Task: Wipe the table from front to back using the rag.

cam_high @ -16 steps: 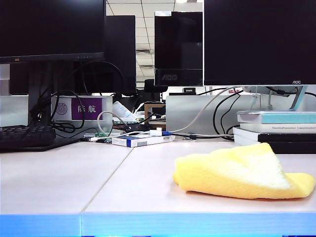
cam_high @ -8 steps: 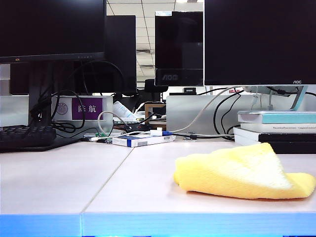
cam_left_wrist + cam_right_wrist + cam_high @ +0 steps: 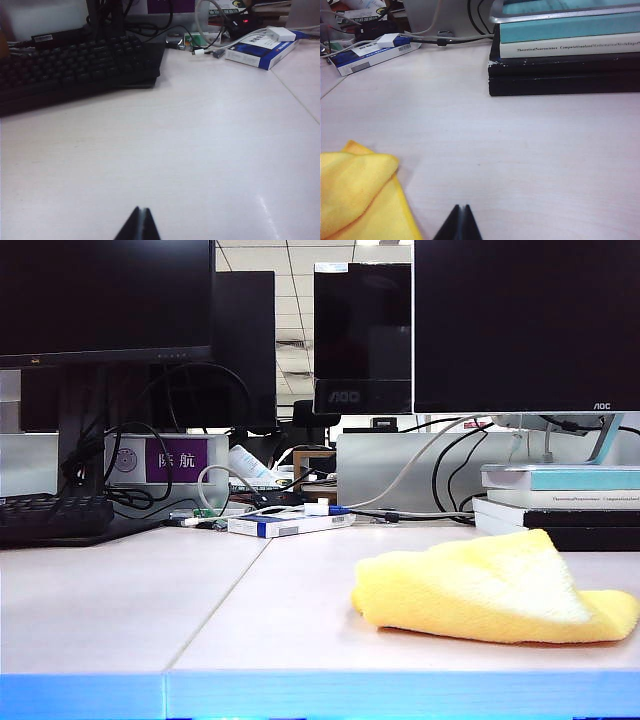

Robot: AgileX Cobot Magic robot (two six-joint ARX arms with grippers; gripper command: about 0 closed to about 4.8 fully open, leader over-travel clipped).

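The yellow rag (image 3: 490, 588) lies crumpled on the pale table (image 3: 130, 610), near the front edge on the right of the exterior view. In the right wrist view the rag (image 3: 357, 197) lies beside my right gripper (image 3: 460, 208), apart from it. That gripper is shut with nothing in it, its tips over bare table (image 3: 520, 145). My left gripper (image 3: 141, 210) is shut and holds nothing, above bare table (image 3: 165, 145). Neither arm shows in the exterior view.
A black keyboard (image 3: 70, 65) lies at the back left. A blue and white box (image 3: 262, 47) and cables sit behind the seam. A stack of books (image 3: 565, 50) stands behind the rag. Monitors (image 3: 520, 325) line the back.
The rag and everything else in the exterior view stay where they were. No arm enters that view.
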